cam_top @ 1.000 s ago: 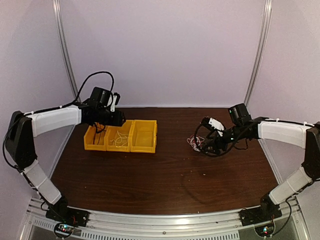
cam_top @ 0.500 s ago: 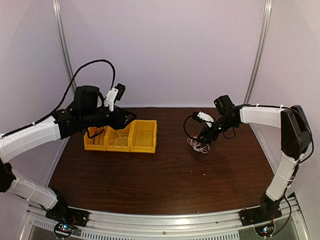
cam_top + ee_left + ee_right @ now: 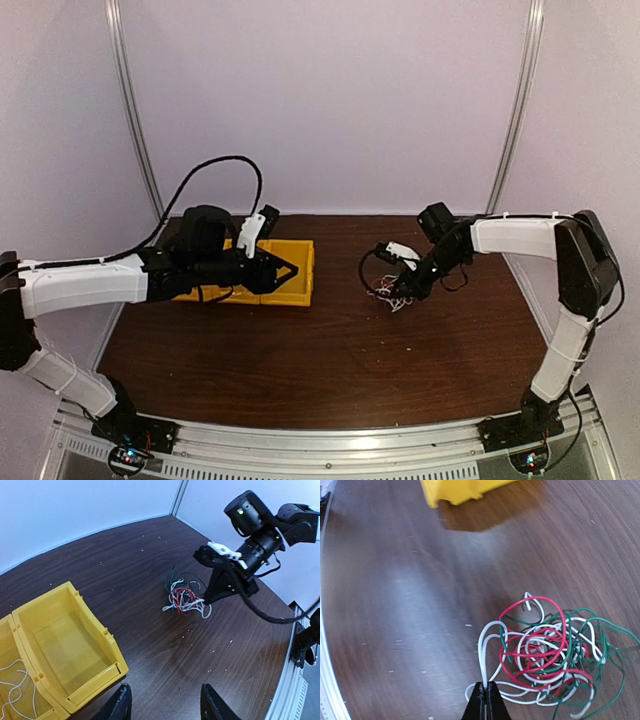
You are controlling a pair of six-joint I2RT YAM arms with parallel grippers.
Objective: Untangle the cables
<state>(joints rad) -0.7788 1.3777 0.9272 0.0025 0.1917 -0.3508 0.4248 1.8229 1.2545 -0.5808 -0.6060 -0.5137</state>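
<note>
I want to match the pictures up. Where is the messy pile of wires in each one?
Top view: the cables lie right of centre on the table.
Left wrist: cables just above centre.
Right wrist: cables at lower right.
Shared landmark: the yellow bin.

Top view looks down from behind; all 3 share the cables [image 3: 545, 652] — right wrist closest.

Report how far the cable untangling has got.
Done: some white cable lies in a yellow bin. In hand: the right gripper, jaws shut, pinches a white strand of the tangle. Left: its red, white and green cables lie knotted on the table.
</note>
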